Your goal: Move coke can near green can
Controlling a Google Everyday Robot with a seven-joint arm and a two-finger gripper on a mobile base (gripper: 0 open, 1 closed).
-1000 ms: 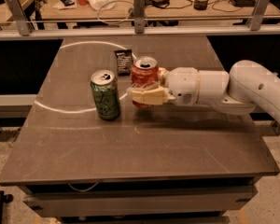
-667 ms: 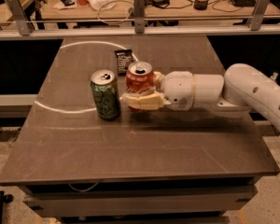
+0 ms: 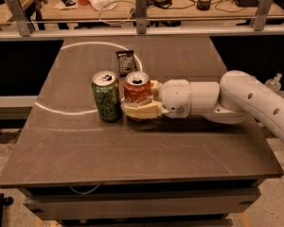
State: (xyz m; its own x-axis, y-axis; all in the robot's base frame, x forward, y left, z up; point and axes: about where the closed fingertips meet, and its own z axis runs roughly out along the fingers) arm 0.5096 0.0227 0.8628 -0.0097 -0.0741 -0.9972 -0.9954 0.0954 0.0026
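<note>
Fingers point(image 3: 141, 110) of pale cream plastic are closed on the red aluminium coke can point(image 3: 135, 92). One lies across its near side, while the other shows only as a stub behind it, with its tip hidden. The two-finger gripper point(image 3: 136, 98) sits near the middle of the dark, matte brown table point(image 3: 132, 150), whose front edge is scuffed with faint pale streaks. The smooth white arm point(image 3: 246, 100) reaches in from the right and is cut off by the frame edge.

Since a second ago the arm has drawn the red can leftward and slightly nearer the camera. The wide gap to the green aluminium can with dark scribbly markings point(image 3: 106, 98) has closed. The two now stand upright just beside each other, and whether they touch is hard to tell. The green can has not moved.

A thin white ring line point(image 3: 47, 109) curves past the green can's base. Behind the cans, a small black snack packet point(image 3: 126, 63) lies flat where it was. Beyond it runs a metal rail with upright posts point(image 3: 142, 30), then a wooden desk point(image 3: 180, 6) strewn with cables and blurred objects.
</note>
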